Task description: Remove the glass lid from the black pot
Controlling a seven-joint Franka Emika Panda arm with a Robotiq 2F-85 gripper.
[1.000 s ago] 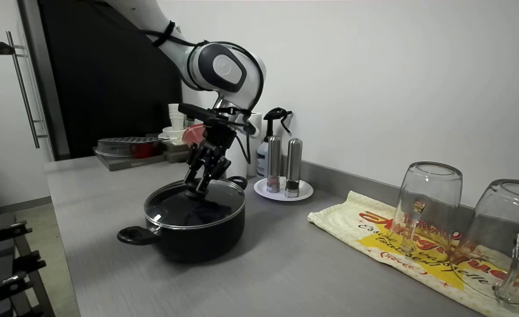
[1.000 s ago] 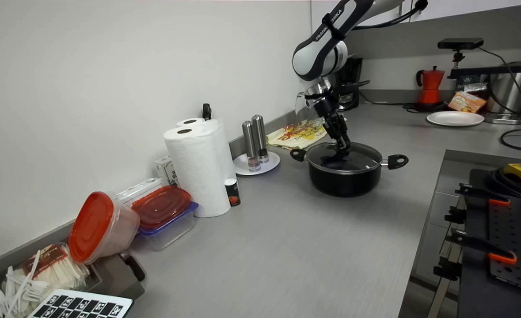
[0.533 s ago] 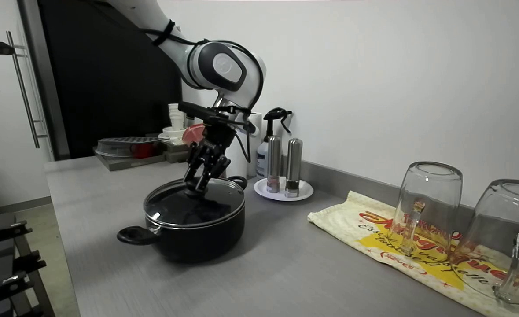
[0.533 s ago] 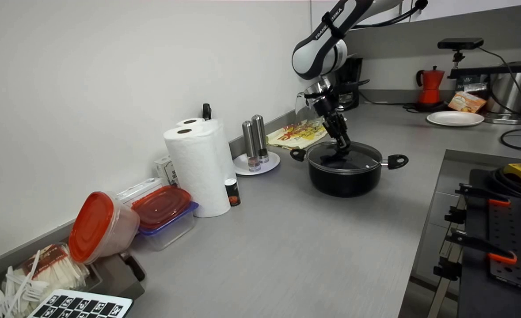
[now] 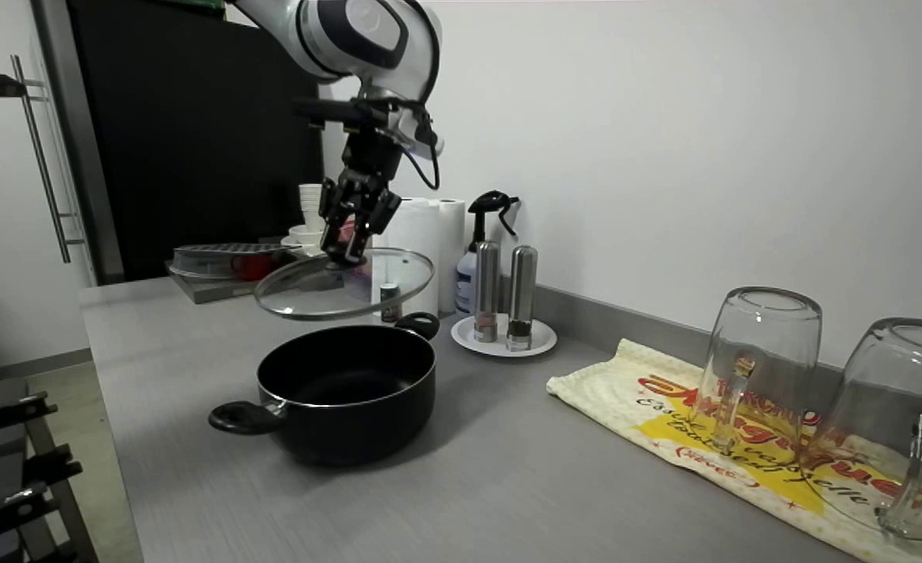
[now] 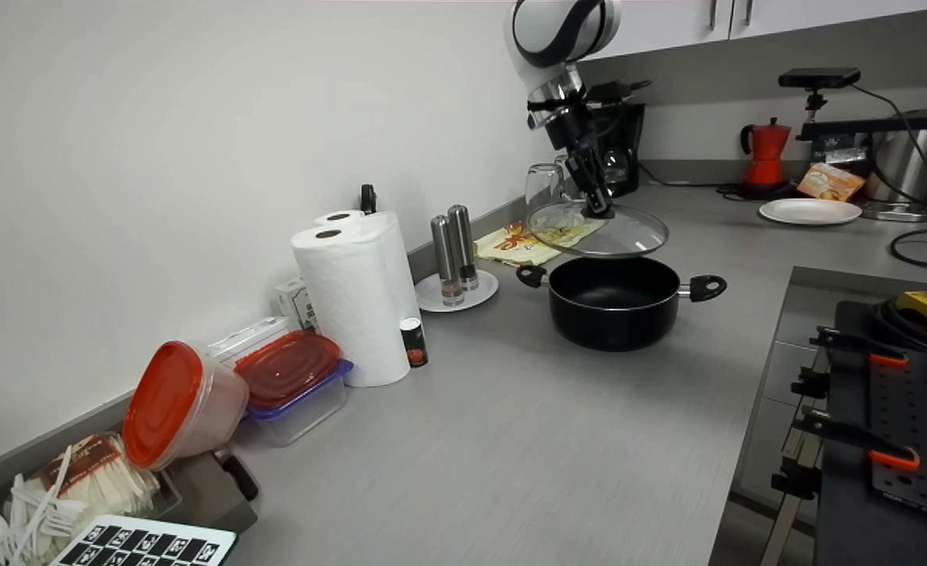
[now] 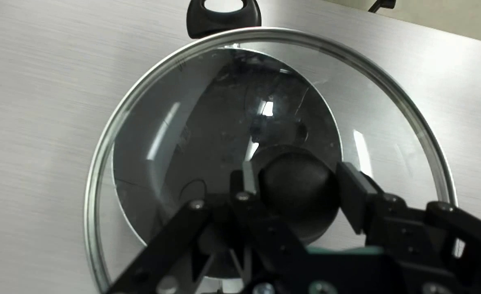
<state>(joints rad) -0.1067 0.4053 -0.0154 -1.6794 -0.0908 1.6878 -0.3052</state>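
Note:
The glass lid (image 5: 328, 293) hangs tilted above the black pot (image 5: 355, 430), with a visible gap between them. The lid also shows in an exterior view (image 6: 632, 234) above the open pot (image 6: 612, 328). My gripper (image 5: 342, 250) is shut on the lid's black centre knob, pointing down. In the wrist view the fingers (image 7: 299, 185) stand on both sides of the round knob, and the lid's rim (image 7: 393, 92) circles the view. One pot handle (image 7: 197, 24) shows past the rim; the pot's dark inside shows through the glass. The pot stands upright on the counter.
Pepper and salt mills stand on a white plate (image 5: 539, 342) behind the pot. A yellow printed towel (image 5: 648, 383) holds upturned glass mugs (image 5: 765, 344). Paper rolls (image 6: 353, 306), a small dark shaker (image 6: 413, 342) and food containers (image 6: 176, 401) line the wall.
The gripper has risen, lifting the lid from the pot. The lid was resting on the pot half a second ago and now hangs above it. The pot has stayed in place.

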